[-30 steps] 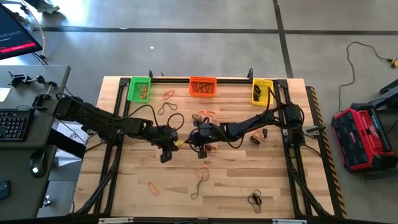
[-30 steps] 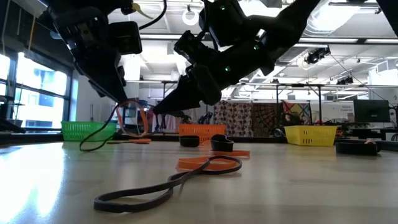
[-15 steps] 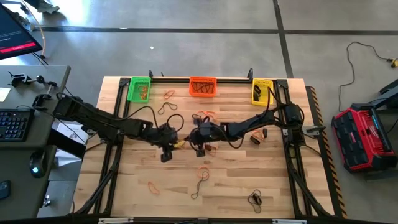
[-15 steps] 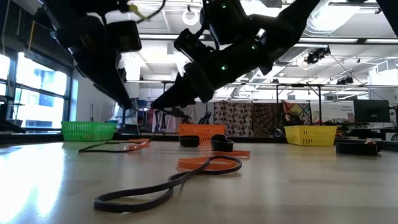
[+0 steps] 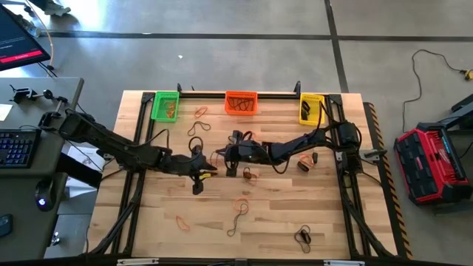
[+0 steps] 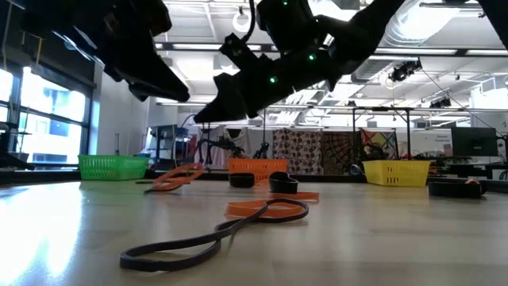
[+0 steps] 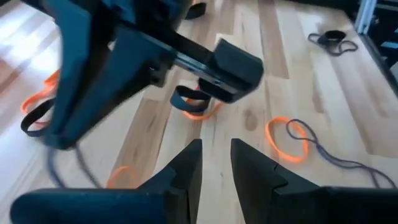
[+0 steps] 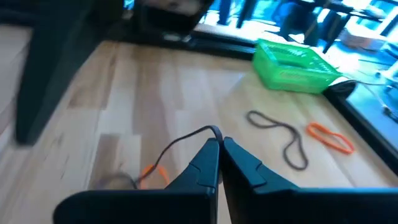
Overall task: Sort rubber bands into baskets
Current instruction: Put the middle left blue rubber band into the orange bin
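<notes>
Three baskets stand along the far edge: green [image 5: 165, 105], orange [image 5: 241, 102] and yellow [image 5: 311, 108]. Rubber bands lie scattered on the table. My left gripper [image 5: 200, 169] hangs above mid-table, its fingers [image 7: 186, 163] a little apart with nothing between them. My right gripper [image 5: 225, 157] is just to its right, tips nearly meeting it, fingers [image 8: 208, 155] shut, a thin dark band hanging from its tips. An orange band [image 6: 178, 175] lies on the table below both.
A dark band [image 8: 283, 135] and an orange band [image 8: 329, 137] lie near the green basket [image 8: 297, 59]. Orange and dark bands [image 7: 290, 134] lie nearer the front, with a black one [image 5: 303, 237] at the near right. The arms' cables loop over mid-table.
The orange band that hung in a loop between the two grippers' tips has fallen and now lies on the table; the dark one still hangs from the right gripper. Both grippers have risen clear of the orange one. The right gripper has also shifted a little toward the far edge.
</notes>
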Motion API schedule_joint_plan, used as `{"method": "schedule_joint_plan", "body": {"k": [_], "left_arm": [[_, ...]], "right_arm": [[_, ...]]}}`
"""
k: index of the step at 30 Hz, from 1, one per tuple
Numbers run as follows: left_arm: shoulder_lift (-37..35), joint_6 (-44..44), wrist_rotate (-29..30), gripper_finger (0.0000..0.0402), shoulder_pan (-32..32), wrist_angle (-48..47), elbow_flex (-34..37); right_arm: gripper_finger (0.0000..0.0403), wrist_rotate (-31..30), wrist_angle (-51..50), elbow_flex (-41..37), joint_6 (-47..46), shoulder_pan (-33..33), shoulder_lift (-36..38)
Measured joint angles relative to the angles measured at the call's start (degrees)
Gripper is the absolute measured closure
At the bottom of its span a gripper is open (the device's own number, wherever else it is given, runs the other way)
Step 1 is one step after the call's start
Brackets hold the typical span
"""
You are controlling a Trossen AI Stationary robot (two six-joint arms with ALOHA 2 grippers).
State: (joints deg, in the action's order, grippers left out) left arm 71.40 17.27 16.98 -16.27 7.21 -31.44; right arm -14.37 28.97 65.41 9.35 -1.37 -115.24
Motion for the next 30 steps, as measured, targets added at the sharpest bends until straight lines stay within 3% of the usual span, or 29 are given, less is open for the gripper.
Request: {"method": "schedule_joint_plan", "body": {"k": [12,20,30], "left_arm": [[-1.2,-1.2,5.9,0.0328,-5.6,1.3,0.7],[-1.2,-0.9,12.2,0.0328,-9.1,1.7,0.7],[-1.1,1.2,12.8,0.0346,-9.4,3.7,1.2]], "right_arm": [[0.0403,-6.5,-1.6,5.0,-1.6,-0.7,0.0],[0.0403,-9.9,-9.4,9.2,1.0,-0.5,0.0],[0.0403,-12.4,-21.1,15.8,5.8,4.6,0.0]]}}
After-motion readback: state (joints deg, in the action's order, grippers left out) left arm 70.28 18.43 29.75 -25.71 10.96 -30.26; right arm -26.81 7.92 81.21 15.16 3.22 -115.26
